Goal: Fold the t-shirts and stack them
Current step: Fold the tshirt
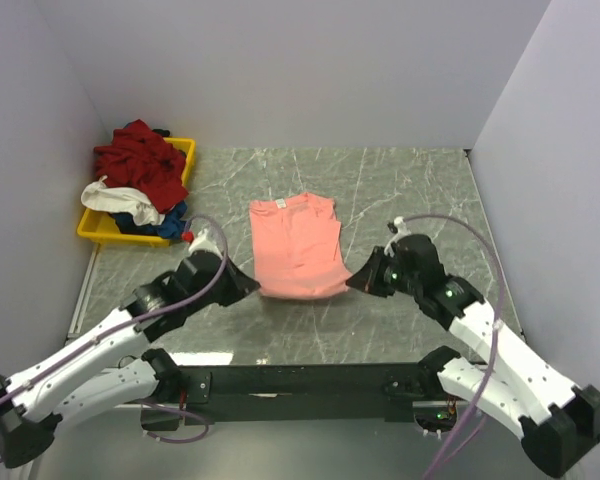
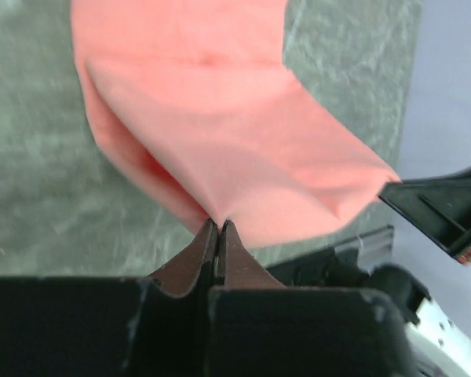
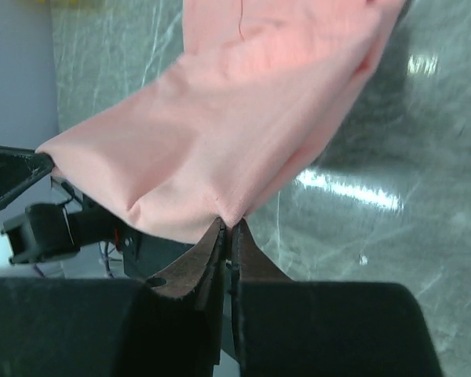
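Observation:
A salmon-pink t-shirt (image 1: 295, 245) lies lengthwise on the table's middle, sleeves folded in, neck at the far end. My left gripper (image 1: 252, 285) is shut on its near left corner, seen in the left wrist view (image 2: 217, 222). My right gripper (image 1: 352, 282) is shut on its near right corner, seen in the right wrist view (image 3: 228, 224). Both hold the near hem lifted off the table, the cloth (image 2: 220, 141) (image 3: 220, 133) hanging taut between them. A dark red shirt (image 1: 140, 160), a white one (image 1: 110, 197) and a blue one (image 1: 160, 222) are heaped at the back left.
The heap lies in a yellow plastic tray (image 1: 185, 160) by the left wall. The grey marbled table (image 1: 410, 190) is walled on the left, back and right. A black rail (image 1: 300, 380) runs along the near edge between the arm bases.

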You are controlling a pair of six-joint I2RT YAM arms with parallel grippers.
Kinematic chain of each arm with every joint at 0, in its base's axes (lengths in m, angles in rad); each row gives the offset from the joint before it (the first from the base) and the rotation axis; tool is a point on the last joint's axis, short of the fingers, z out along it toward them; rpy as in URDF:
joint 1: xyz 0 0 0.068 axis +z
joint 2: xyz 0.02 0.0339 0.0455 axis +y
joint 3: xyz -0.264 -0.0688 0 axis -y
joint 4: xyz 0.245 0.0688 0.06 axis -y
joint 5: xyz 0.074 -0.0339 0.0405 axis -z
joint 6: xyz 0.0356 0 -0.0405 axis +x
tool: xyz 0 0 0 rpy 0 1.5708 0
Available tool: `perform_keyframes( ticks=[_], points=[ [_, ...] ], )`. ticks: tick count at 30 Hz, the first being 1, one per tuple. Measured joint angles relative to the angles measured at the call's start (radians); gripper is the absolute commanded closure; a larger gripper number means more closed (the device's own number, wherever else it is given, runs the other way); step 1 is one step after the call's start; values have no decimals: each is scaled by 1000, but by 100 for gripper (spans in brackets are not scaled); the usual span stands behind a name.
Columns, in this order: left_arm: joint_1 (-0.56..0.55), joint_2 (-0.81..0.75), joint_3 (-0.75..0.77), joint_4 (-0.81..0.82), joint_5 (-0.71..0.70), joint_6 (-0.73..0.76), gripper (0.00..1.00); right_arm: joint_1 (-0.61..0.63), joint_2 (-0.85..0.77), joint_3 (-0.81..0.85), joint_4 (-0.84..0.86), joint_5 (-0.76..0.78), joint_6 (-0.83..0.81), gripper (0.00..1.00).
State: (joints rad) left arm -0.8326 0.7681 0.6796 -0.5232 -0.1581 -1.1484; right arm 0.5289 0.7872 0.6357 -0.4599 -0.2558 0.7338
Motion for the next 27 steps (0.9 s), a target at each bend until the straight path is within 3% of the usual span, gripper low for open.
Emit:
perform_keyframes(
  ticks=[9, 21, 24, 25, 26, 27],
  points=[
    [352, 341, 220, 83, 153, 195, 100, -109, 413, 363, -12, -35, -88, 100],
    [546, 975, 709, 163, 297, 329, 100, -267, 1129, 954, -36, -157, -146, 100],
    [583, 1115, 814, 170, 310, 345, 100, -288, 1316, 1147, -48, -193, -150, 87],
    [597, 1165, 846, 179, 317, 348, 95, -294, 1371, 1209, -59, -205, -152, 79],
    [608, 1208, 869, 183, 327, 352, 67, -299, 1417, 1259, -66, -212, -152, 74],
    [620, 1252, 890, 191, 335, 362, 53, -304, 1467, 1314, -75, -217, -156, 71]
  ],
)
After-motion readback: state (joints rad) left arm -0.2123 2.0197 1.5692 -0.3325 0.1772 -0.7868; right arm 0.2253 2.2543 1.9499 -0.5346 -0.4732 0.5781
